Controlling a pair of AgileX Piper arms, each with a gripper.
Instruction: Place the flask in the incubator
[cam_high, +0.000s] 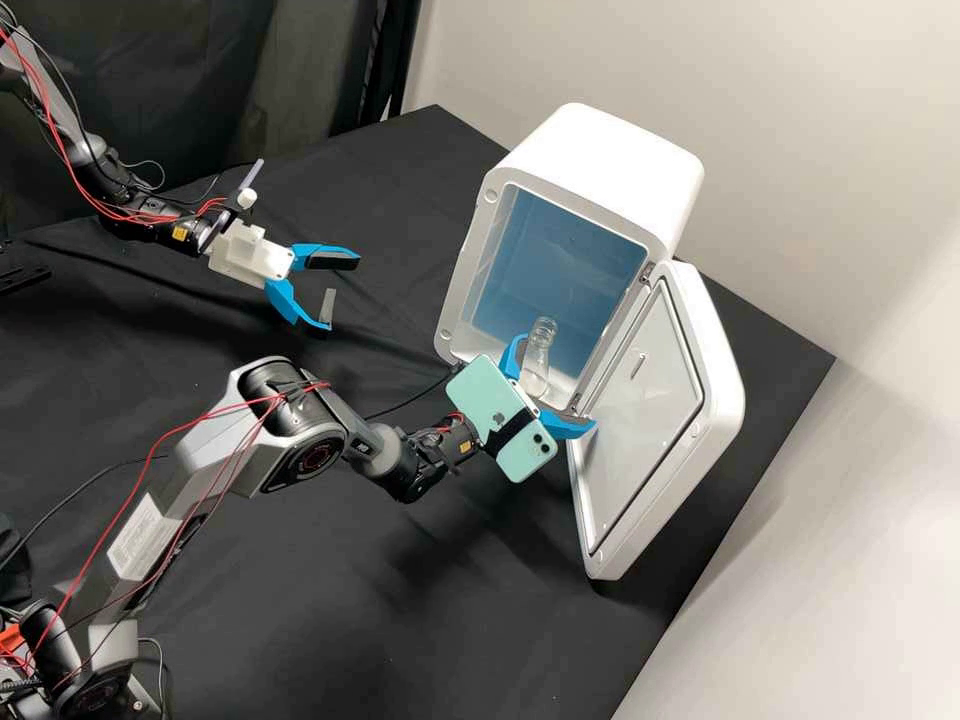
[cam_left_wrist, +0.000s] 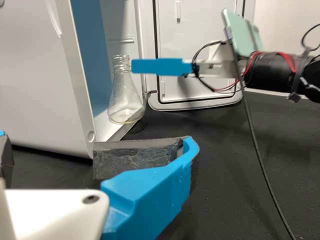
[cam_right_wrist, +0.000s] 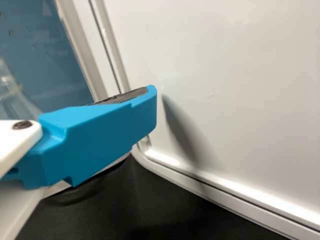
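The white incubator (cam_high: 600, 165) stands on the bench with its blue interior exposed and its door (cam_high: 665, 410) swung wide. A clear glass flask (cam_high: 540, 358) stands upright just inside the opening, on the front of the chamber floor (cam_left_wrist: 123, 95). My right gripper (cam_high: 545, 392) is open around the flask, one blue finger on each side and apart from the glass. In the left wrist view one of its fingers (cam_left_wrist: 160, 66) lies level with the flask's neck. My left gripper (cam_high: 342, 290) hangs open and empty above the bench, left of the incubator.
A mint-green phone (cam_high: 500, 415) is strapped to the right arm's wrist. The open door stands close to the right gripper's outer finger (cam_right_wrist: 95, 130). Black cloth (cam_high: 400, 600) covers the bench, whose right edge runs just past the door. Red cables trail along both arms.
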